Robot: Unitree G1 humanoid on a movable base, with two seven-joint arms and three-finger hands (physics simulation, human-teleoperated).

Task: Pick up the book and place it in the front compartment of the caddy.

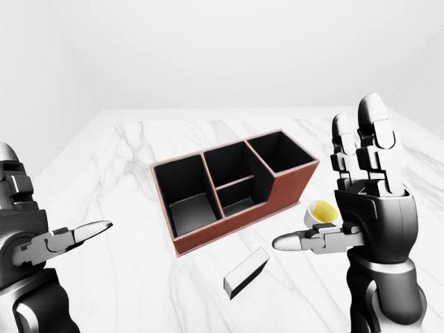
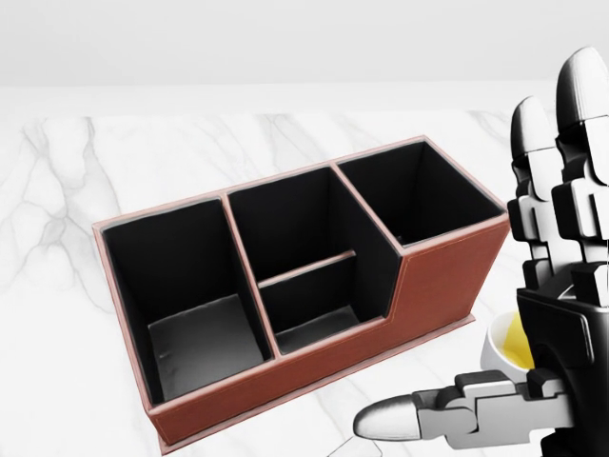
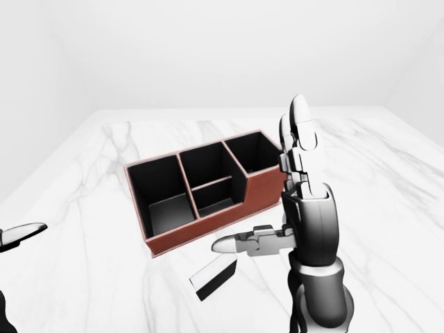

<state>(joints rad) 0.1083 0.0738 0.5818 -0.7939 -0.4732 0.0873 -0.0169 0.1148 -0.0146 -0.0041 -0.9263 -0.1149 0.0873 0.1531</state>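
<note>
Left-eye view: brown caddy [image 1: 236, 191] at frame centre on white marble table [image 1: 125, 152], black interior split into compartments, all bare inside. Book [image 1: 247, 272], black cover with white page edge, standing on edge on table at lower centre, just below caddy, touching nothing. Small white cup [image 1: 321, 212] with yellow contents just right of caddy, partly behind right hand [image 1: 368, 208]. Right hand at frame right, fingers straight up, thumb out sideways, spread, gripping nothing. Left hand [image 1: 35, 236] at lower left, thumb extended, spread, holding nothing, well apart from book.

Head view close, looking down; eye views wider; all share caddy [image 2: 285, 286]
</note>
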